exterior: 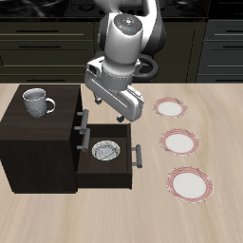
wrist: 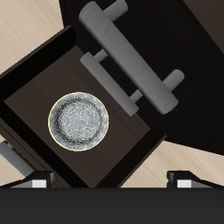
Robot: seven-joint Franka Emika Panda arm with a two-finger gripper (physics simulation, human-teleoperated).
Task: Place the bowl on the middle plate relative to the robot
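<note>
The bowl [exterior: 105,150], small and white-grey with dark speckles inside, sits in the open lower drawer [exterior: 121,173] of a dark cabinet. It also shows in the wrist view [wrist: 78,121], lying on the drawer floor. My gripper [exterior: 118,118] hangs above the drawer, over its back part, open and empty; its fingertips [wrist: 33,182] frame the wrist view's edge. Three plates with red-pink striped rims lie in a row beside the cabinet. The middle plate [exterior: 179,142] is bare.
A grey-white handled mug [exterior: 37,102] stands on the cabinet top [exterior: 28,123]. The upper drawer's handle [wrist: 131,54] juts out above the open drawer. The far plate [exterior: 170,108] and the near plate [exterior: 189,182] flank the middle one.
</note>
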